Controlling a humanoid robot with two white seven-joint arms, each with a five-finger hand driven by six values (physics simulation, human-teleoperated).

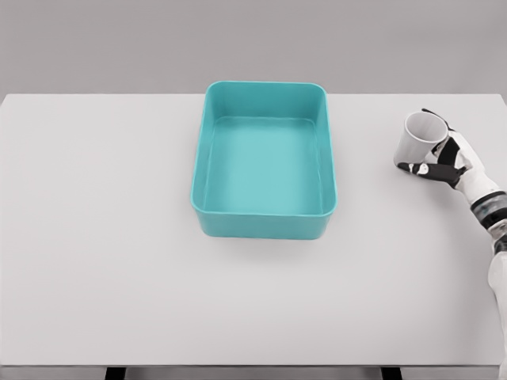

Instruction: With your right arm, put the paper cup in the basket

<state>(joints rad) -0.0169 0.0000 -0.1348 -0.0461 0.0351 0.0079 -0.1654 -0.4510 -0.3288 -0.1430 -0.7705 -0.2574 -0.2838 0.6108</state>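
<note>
Right hand point(450, 162) wraps the white paper cup point(420, 136) at the table's point(95, 237) right side, well apart from the teal basket point(264, 223).
Fingers curl around its wall, apparently in contact; light, thin and crushable, so hold mid-wall, gently.

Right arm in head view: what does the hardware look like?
The right hand is white with black segments at the knuckles and fingers. The wrist has grey and dark banded rings, and the forearm is a smooth white shell. No cables or markings are visible. The left arm isn't in view.
</note>
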